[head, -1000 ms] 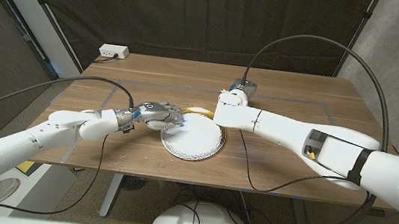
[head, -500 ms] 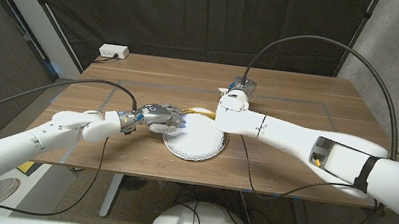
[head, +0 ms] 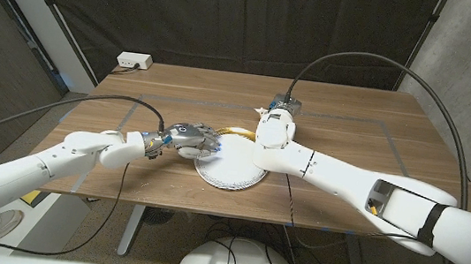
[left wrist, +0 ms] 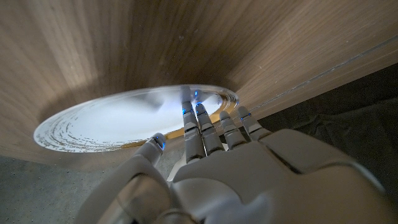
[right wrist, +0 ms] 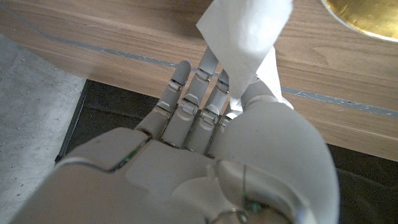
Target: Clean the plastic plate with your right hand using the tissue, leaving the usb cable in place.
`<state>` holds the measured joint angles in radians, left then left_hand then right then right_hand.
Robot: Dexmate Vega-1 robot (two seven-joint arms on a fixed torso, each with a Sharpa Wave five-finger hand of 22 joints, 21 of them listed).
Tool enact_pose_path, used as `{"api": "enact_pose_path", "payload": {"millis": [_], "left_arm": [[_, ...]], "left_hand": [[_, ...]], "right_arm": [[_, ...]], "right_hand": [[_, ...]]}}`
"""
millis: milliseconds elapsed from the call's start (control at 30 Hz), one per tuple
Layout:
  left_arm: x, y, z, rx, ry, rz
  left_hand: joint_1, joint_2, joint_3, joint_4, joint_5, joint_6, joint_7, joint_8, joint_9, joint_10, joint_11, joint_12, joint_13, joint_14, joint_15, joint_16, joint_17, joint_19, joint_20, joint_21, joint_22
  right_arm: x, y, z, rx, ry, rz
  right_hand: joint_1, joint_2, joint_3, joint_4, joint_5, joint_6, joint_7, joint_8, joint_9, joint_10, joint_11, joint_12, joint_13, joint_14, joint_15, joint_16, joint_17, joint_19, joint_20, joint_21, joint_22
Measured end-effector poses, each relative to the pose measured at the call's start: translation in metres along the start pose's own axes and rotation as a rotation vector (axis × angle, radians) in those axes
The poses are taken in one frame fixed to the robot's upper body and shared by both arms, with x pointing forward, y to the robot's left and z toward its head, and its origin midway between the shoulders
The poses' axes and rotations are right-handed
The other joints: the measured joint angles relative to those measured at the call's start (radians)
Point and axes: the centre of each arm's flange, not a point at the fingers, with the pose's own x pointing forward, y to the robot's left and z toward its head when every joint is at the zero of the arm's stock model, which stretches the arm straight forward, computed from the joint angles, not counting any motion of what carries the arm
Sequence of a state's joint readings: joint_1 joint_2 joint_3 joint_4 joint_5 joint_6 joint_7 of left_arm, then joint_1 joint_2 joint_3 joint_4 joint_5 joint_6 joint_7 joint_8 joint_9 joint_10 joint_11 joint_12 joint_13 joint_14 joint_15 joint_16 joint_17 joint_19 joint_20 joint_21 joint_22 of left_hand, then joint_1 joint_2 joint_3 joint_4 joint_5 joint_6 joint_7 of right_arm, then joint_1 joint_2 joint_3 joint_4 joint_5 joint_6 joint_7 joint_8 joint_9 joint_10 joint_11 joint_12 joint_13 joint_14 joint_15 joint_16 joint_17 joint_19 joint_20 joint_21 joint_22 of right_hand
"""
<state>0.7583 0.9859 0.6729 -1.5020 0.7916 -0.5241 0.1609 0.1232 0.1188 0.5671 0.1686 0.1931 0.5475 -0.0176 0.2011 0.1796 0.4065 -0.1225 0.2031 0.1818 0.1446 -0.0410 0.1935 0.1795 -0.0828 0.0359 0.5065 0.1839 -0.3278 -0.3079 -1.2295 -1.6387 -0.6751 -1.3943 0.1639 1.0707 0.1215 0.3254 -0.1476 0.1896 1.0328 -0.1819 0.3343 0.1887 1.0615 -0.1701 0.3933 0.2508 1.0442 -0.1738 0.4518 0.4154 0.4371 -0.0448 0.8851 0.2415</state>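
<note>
The white plastic plate (head: 233,167) lies near the table's front edge, at the middle. My left hand (head: 190,136) holds its left rim; in the left wrist view the fingers (left wrist: 200,127) lie on the plate (left wrist: 112,121) with the thumb over its edge. A shiny gold surface shows at the plate's back edge. My right hand (head: 274,117) hovers behind the plate's right side, mostly hidden by its wrist. It pinches a white tissue (right wrist: 245,37) between thumb and fingers (right wrist: 186,93); a corner of the tissue (head: 262,110) sticks out.
A white power box (head: 133,61) sits at the table's back left corner. Thin tape lines (head: 395,132) run across the wood. Black cables arc over both arms. A dark curtain hangs behind the table.
My right forearm has swung toward the table's front edge and now crosses beside the plate. The left hand and the plate have edged slightly right.
</note>
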Motion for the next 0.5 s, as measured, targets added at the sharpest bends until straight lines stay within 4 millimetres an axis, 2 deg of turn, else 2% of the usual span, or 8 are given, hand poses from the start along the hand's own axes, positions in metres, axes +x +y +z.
{"api": "enact_pose_path", "payload": {"millis": [333,500], "left_arm": [[0.004,-0.001,0.001,0.015,0.023,-0.022],[0.007,-0.002,0.001,0.020,0.040,-0.035]], "left_hand": [[-0.040,-0.013,-0.010,0.010,0.000,-0.079,0.011,-0.022,0.000,-0.051,0.022,-0.018,0.000,-0.023,0.003,-0.006,0.005,-0.010,0.001,-0.007,0.000],[-0.048,-0.021,-0.011,0.010,0.000,-0.114,0.014,-0.026,-0.001,-0.066,0.024,-0.019,0.001,-0.029,0.007,-0.006,0.005,-0.015,0.004,-0.011,0.005]], "right_arm": [[-0.011,-0.002,0.001,-0.010,0.000,0.029],[-0.015,-0.002,0.001,-0.010,-0.002,0.030]], "right_hand": [[0.000,0.000,0.000,0.000,0.000,0.004,0.003,0.000,0.000,0.000,0.000,0.000,0.003,0.000,0.000,0.000,0.005,-0.008,0.000,0.009,0.000],[0.001,-0.001,-0.004,0.004,0.000,0.004,0.004,0.000,0.001,0.000,0.000,0.000,0.007,0.000,0.000,0.000,0.009,-0.007,0.000,0.015,0.000]]}}
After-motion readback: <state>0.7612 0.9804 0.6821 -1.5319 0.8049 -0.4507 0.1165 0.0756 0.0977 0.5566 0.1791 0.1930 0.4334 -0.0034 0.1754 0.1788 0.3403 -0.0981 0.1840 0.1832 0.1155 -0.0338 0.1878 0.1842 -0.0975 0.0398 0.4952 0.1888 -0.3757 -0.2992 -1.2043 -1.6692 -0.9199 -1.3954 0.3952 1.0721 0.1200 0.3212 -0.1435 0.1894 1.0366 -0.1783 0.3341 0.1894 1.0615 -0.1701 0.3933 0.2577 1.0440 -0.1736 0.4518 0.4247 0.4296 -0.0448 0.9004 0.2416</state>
